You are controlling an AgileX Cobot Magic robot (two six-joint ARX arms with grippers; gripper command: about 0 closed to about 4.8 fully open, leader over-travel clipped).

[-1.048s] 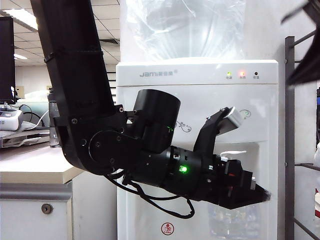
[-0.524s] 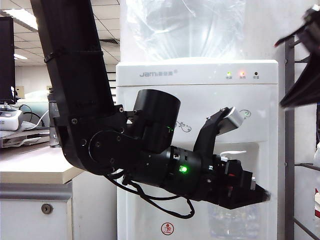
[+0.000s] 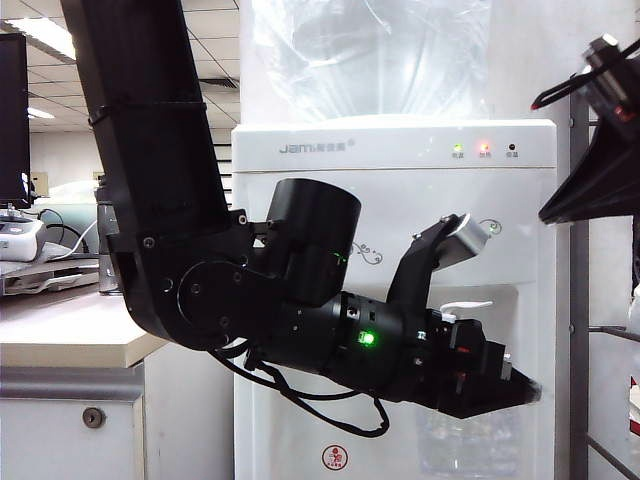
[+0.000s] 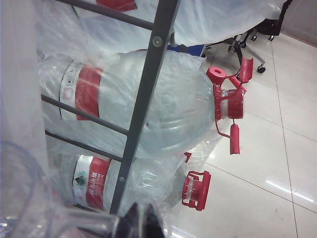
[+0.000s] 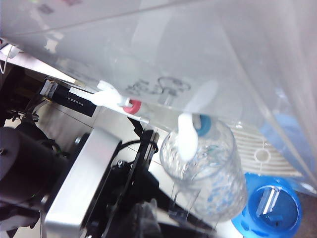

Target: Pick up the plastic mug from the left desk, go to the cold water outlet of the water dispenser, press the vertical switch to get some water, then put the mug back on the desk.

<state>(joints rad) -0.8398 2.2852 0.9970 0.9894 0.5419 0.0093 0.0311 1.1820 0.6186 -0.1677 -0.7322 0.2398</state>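
We hold the plastic mug [image 5: 205,168] clamped in the left gripper [image 3: 505,385] under the cold water outlet [image 5: 203,124]. Its vertical switch [image 5: 187,134] hangs upright over the mug's mouth. Our right gripper [image 3: 595,150] is up near the water dispenser's [image 3: 400,150] top right corner, the nearer free one, and its jaws are shut on nothing.

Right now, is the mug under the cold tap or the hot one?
Cold. The right wrist view shows the mug directly below the blue-ringed tap; the red-ringed tap sits off to one side.

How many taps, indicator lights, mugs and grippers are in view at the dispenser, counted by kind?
Taps: 2, the red-ringed tap and the blue-ringed tap
Indicator lights: 3
Mugs: 1, the mug below the blue-ringed tap
Grippers: 2, the left gripper shut on the mug at the dispenser, the right gripper at the exterior view's upper right
Total: 8
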